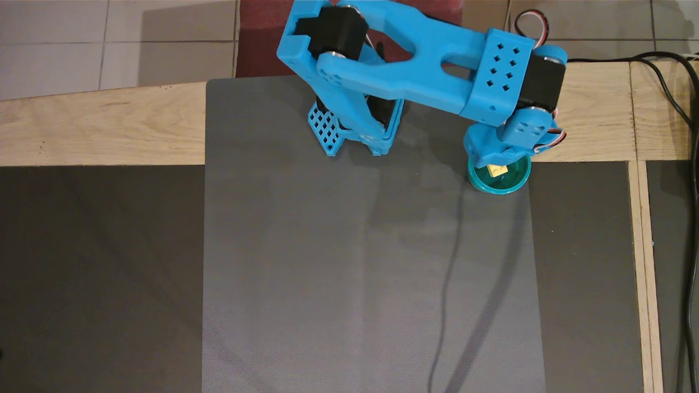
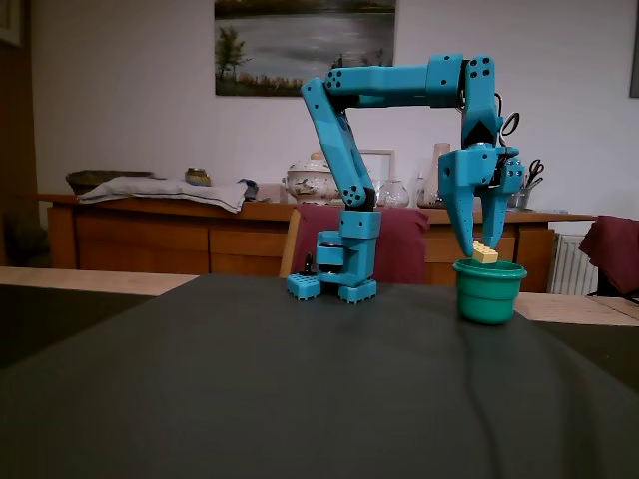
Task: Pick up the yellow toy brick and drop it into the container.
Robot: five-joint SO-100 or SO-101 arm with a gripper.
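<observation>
Overhead view: yellow toy brick (image 1: 497,170) above container (image 1: 499,180), lifted; release pending.
Fixed view: tool (image 2: 477,251) apparently pinching brick just over container rim, on counter (image 2: 300,389); not dropped.

The blue arm's gripper (image 2: 482,249) points straight down, pinching the yellow toy brick (image 2: 485,255) just above the rim of the teal-green cup (image 2: 488,292), at the arm base's (image 2: 339,283) three o'clock.
</observation>
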